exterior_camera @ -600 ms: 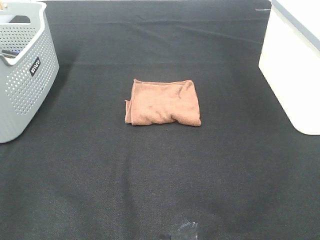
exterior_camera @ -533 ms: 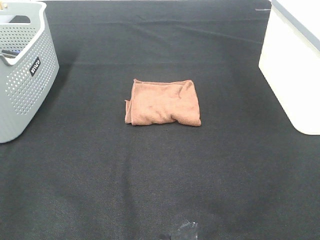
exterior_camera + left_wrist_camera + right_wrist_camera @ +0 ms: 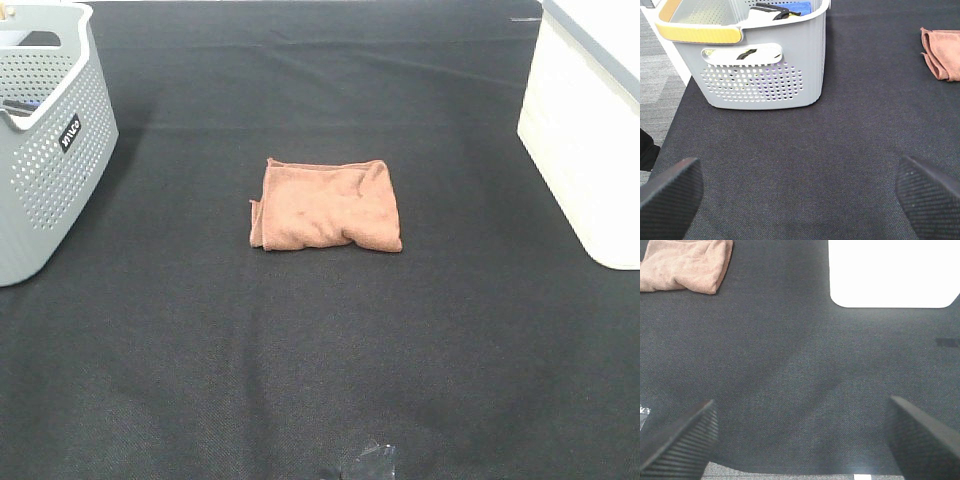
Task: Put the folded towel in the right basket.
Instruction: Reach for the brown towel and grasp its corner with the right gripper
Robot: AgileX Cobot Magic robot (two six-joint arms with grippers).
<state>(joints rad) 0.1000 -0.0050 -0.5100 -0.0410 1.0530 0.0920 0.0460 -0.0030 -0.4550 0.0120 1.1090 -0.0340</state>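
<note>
Both arms are hanging back; the towel is lying untouched.

The folded towel (image 3: 326, 205) is lying flat on the black surface (image 3: 300, 350), well ahead of the right jaws and inward of them, apart from both baskets, so it is looking open to a grasp from above. The right jaws are standing wide, nothing between their pads (image 3: 680, 440). The left jaws are gaping wide too, facing the grey basket (image 3: 45, 140). The white right basket (image 3: 585, 140) is sitting ahead of the right jaws, outward, probably why that arm suits the carry.

Right hand (image 3: 801, 440) gapes above mat (image 3: 790, 365) (towel (image 3: 687, 265) apart).
</note>
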